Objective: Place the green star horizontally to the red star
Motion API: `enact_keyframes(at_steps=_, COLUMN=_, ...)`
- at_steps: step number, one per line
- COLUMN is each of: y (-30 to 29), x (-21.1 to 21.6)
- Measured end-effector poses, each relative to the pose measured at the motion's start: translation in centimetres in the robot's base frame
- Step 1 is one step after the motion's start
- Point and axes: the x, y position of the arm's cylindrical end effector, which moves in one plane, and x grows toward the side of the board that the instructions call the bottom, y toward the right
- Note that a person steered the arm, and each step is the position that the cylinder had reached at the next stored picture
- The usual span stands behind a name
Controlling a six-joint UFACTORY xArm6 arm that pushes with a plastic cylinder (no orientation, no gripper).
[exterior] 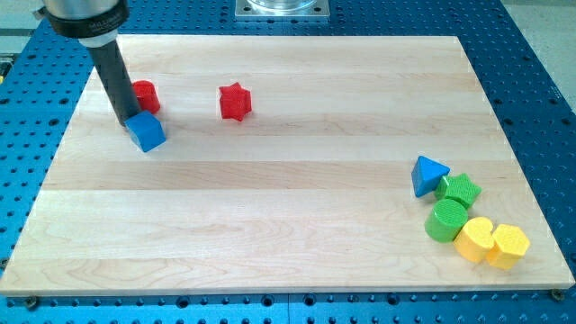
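Note:
The red star point(234, 102) lies on the wooden board point(288, 180) at the upper left of the middle. The green star point(460, 190) lies far off at the view's right, in a cluster of blocks. My tip point(128, 121) is at the upper left, touching the top-left edge of a blue cube point(146, 131) and just left of a red cylinder point(144, 94). The tip is well left of the red star and far from the green star.
Around the green star are a blue triangle point(428, 175) to its left, a green cylinder point(446, 220) below it, a yellow heart point(474, 238) and a yellow block point(508, 245) at the lower right.

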Motion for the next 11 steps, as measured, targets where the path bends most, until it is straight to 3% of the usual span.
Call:
enact_keyframes(at_steps=1, y=5.2, x=1.6)
enact_keyframes(at_steps=2, y=10.6, x=6.3)
enact_keyframes(at_steps=3, y=19.0, x=6.4)
enact_keyframes(at_steps=4, y=28.6, x=1.6)
enact_keyframes(at_steps=5, y=42.0, x=1.9)
enact_keyframes(at_steps=6, y=48.6, x=8.1)
enact_keyframes(at_steps=7, y=44.8, x=14.0)
enact_keyframes(at_steps=9, y=34.6, x=15.1)
enact_keyframes(at_steps=10, y=37.9, x=16.9)
enact_keyframes(at_steps=11, y=34.1, x=17.9)
